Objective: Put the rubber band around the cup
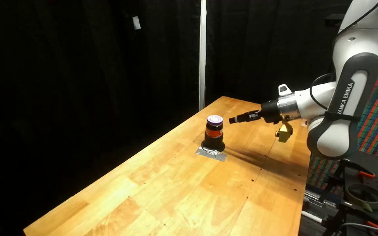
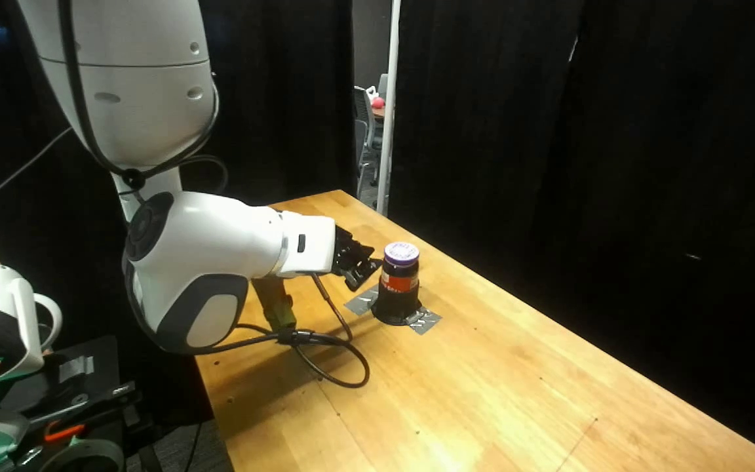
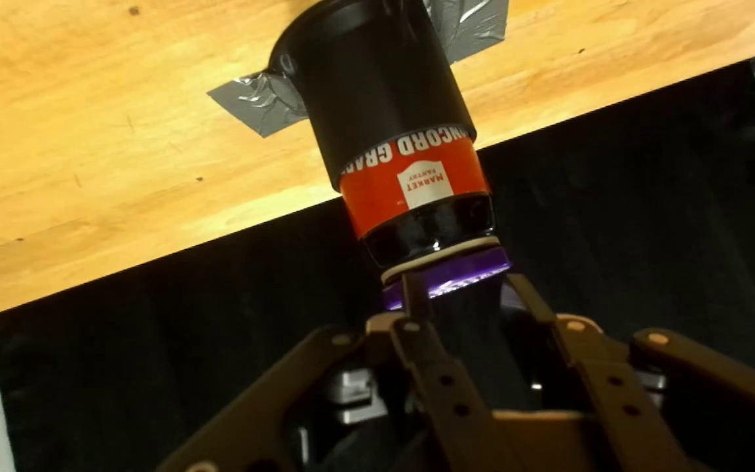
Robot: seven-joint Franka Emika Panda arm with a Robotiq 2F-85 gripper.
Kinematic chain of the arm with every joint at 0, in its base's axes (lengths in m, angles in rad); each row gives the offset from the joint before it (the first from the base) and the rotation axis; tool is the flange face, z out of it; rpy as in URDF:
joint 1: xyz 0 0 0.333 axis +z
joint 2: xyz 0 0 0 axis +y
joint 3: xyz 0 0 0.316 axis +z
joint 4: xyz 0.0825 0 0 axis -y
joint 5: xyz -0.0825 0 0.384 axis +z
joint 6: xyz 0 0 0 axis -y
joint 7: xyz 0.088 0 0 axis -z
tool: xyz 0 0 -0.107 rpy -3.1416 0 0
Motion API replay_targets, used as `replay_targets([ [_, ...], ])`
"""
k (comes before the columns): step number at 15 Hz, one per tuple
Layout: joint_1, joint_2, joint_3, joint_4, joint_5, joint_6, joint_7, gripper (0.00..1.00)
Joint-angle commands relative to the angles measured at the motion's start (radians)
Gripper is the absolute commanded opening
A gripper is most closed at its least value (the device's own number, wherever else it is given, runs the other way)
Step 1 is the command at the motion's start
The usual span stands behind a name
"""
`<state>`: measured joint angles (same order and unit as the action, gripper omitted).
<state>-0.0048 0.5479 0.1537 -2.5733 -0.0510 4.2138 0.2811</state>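
The cup is a dark jar with a red-orange label point(image 3: 417, 180) and a purple lid. It stands upright on the table in both exterior views point(image 1: 214, 132) point(image 2: 398, 282). A thin tan rubber band point(image 3: 440, 255) runs around the jar's neck, just under the lid. The band is too small to make out in the exterior views. My gripper point(image 3: 464, 275) is open, with a gap between its fingers and nothing seen held. In both exterior views the gripper point(image 1: 231, 120) point(image 2: 366, 275) is beside the jar, near lid height. I cannot tell whether a fingertip touches the lid.
A black holder point(image 3: 377, 78) surrounds the jar's lower part, fixed to the wooden table point(image 1: 189, 183) by silver tape point(image 1: 211, 153). A looped cable point(image 2: 331, 380) hangs from the arm over the table. Black curtains and a pale pole point(image 1: 202, 55) stand behind the table.
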Motion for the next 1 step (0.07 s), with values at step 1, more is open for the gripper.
replay_targets([
  [1,0.002,-0.003,-0.002,-0.001,0.000,-0.003,0.003,0.37],
])
